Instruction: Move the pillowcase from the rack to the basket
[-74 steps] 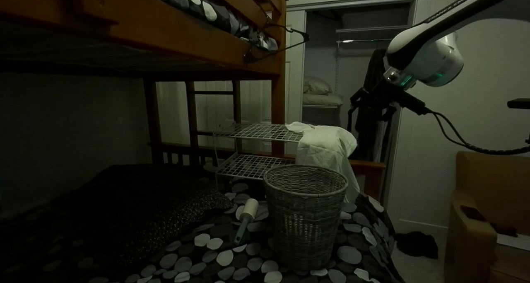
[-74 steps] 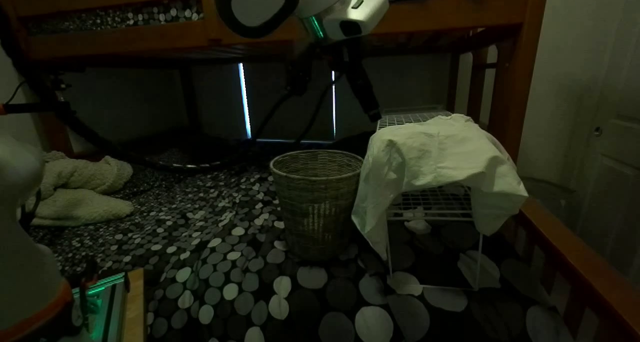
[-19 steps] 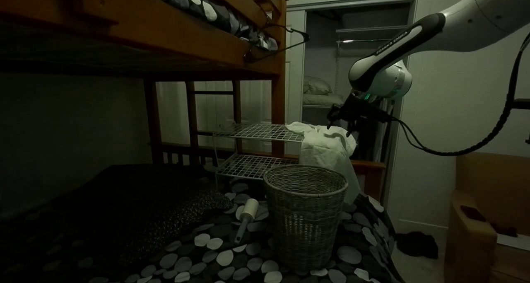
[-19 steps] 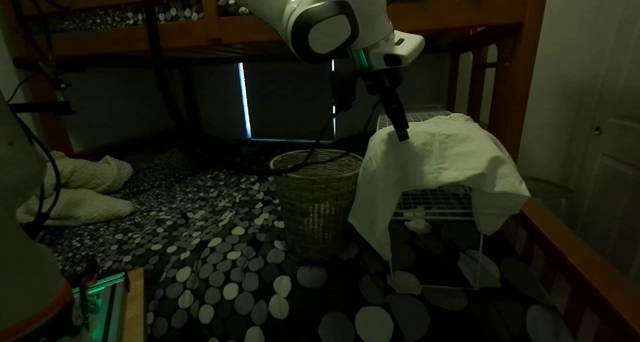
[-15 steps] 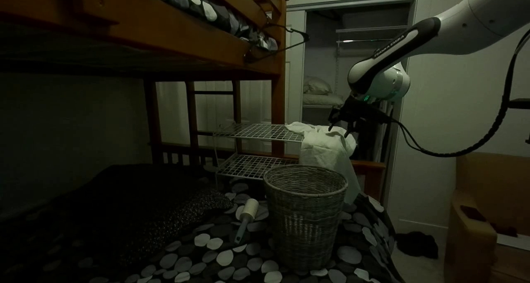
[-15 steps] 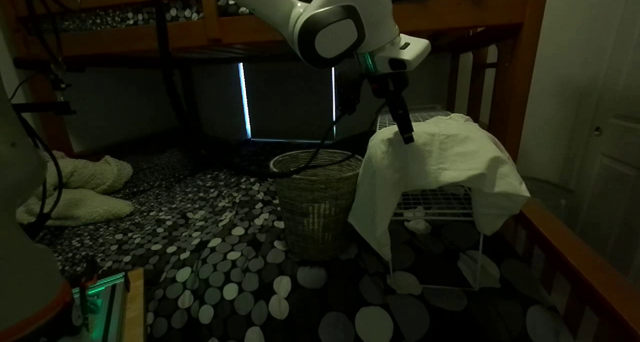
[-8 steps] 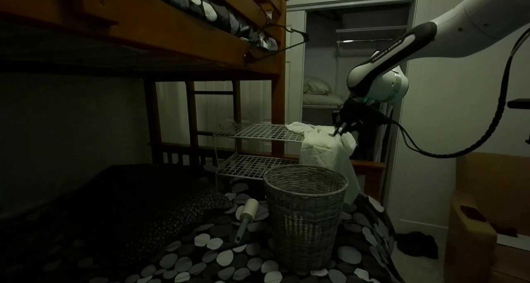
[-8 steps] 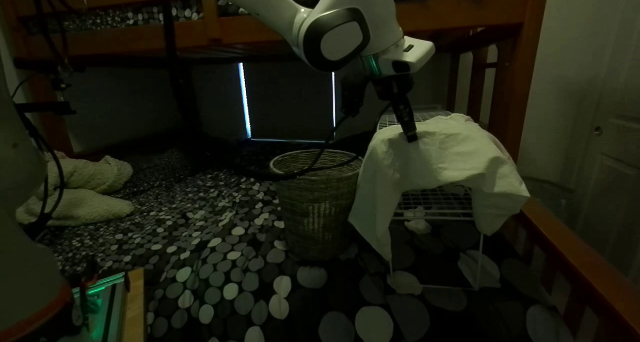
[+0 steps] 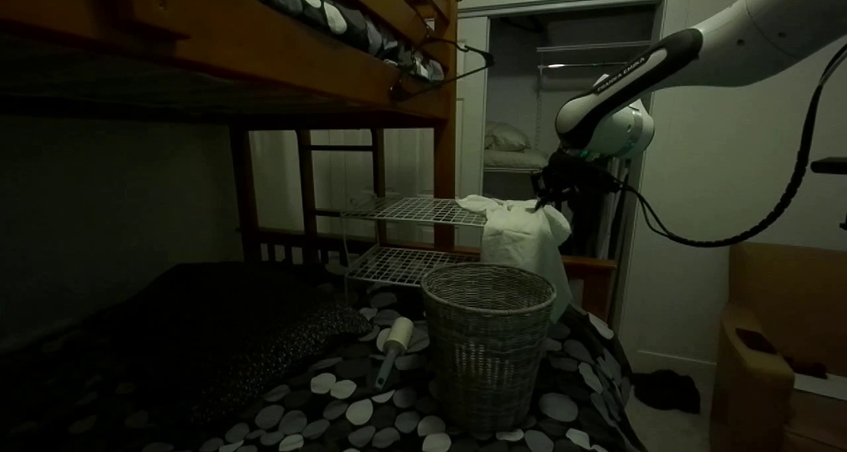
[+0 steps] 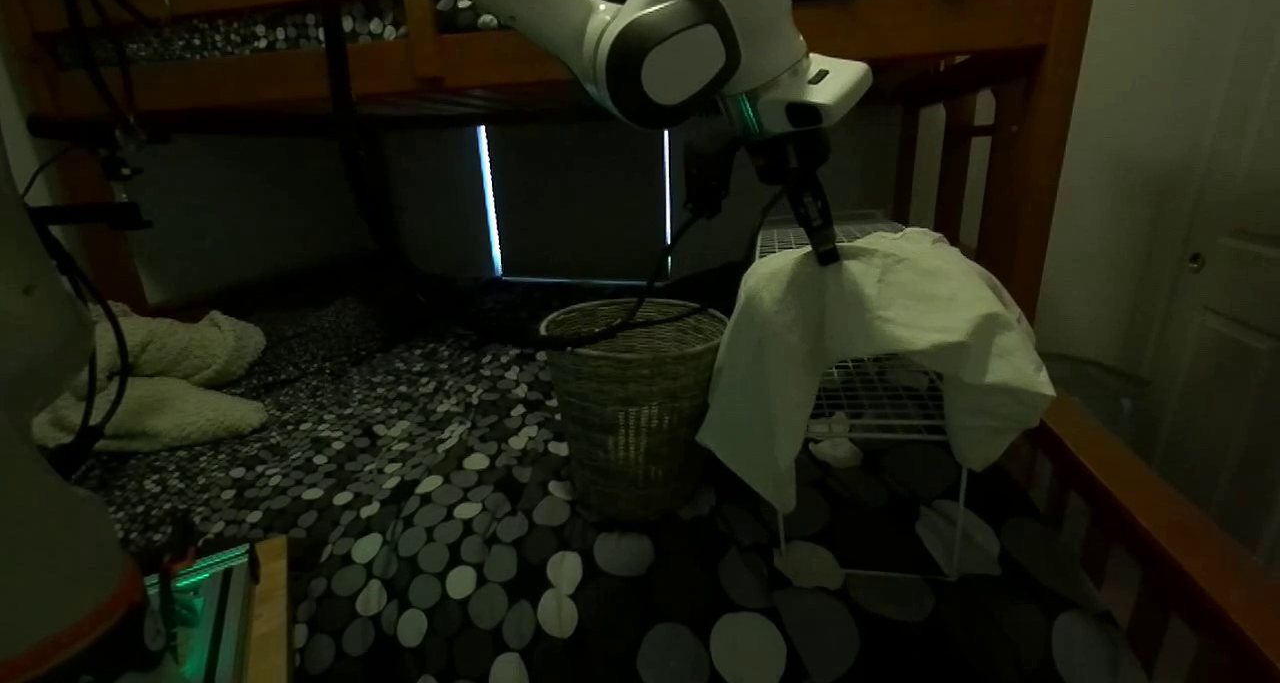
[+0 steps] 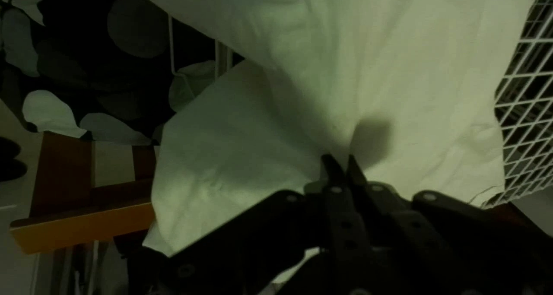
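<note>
Wrist view: gripper [image 11: 340,159] tips nearly together, apparently pinching the pillowcase [image 11: 410,70], which I see draped over the rack [image 11: 525,101]; grasp likely done, lift-off and drop into basket [image 10: 635,433], near it in both exterior views, left.

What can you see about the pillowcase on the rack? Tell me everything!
The pillowcase looks like thin, plain cloth, pale with a greenish tinge in this dim light. It's wrinkled and draped over one end of the white wire rack, partly covering its top. Two flaps hang down, with the lower shelf showing between them. The black gripper looks closed on it, with folds running to its tips. One flap hangs close to the basket; I can't tell whether they touch.
</note>
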### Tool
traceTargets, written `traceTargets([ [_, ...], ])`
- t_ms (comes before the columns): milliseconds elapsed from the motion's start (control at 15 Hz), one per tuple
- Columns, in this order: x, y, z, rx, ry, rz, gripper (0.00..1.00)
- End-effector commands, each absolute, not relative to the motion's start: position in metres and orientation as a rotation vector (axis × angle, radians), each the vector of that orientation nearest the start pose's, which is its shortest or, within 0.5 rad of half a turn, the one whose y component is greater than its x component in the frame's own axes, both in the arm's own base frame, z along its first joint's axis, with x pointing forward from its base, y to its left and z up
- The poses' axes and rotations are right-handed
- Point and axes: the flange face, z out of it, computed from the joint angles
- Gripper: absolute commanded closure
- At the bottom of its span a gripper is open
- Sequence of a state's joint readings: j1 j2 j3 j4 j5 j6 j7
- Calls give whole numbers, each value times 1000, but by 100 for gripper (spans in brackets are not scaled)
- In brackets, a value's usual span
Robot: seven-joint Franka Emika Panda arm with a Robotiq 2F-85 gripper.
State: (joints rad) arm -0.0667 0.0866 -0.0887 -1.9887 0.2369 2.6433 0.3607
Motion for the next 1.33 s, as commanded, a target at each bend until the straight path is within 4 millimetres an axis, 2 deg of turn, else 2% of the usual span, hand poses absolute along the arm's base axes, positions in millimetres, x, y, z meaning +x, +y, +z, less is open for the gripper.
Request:
traceTargets([
  [0, 591, -104, 517, -2669, 869, -840, 99],
  [133, 582, -102, 536, -2625, 816, -865, 99],
  [267, 565, -90, 572, -2504, 704, -857, 99],
  [400, 543, -91, 606, -2420, 583, -871, 99],
  [733, 478, -98, 732, -2310, 230, -917, 99],
  [867, 455, -90, 769, -2283, 90, -904, 99],
  [933, 443, -85, 782, -2266, 23, -888, 99],
  [1000, 441, -77, 786, -2271, -19, -865, 99],
  [1067, 446, -87, 780, -2296, 74, -888, 99],
  [1133, 440, -84, 787, -2292, 56, -892, 97],
  [1267, 442, -84, 787, -2294, 58, -890, 97],
])
